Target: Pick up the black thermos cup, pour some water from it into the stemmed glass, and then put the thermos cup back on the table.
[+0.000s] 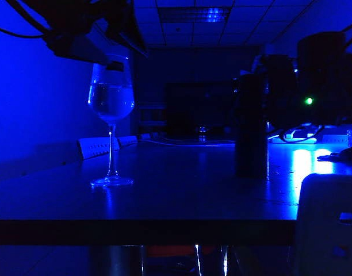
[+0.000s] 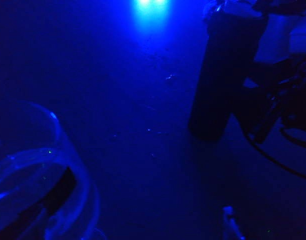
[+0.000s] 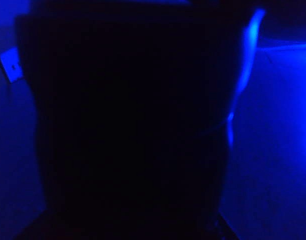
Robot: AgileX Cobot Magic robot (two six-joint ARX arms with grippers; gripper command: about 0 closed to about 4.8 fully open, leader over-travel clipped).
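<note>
Exterior view: right gripper [image 1: 262,98] against upright black thermos cup [image 1: 251,126], left gripper [image 1: 115,54] above stemmed glass [image 1: 111,103]

We cannot see the right gripper's jaws — the thermos [image 3: 128,125] fills its wrist view; the left gripper's are cut off.

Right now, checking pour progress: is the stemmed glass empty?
No. The stemmed glass holds water; a liquid line crosses its bowl in the exterior view.

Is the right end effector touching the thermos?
Yes, its jaws are closed on it, though in the exterior view the right end effector merges darkly with the thermos.
</note>
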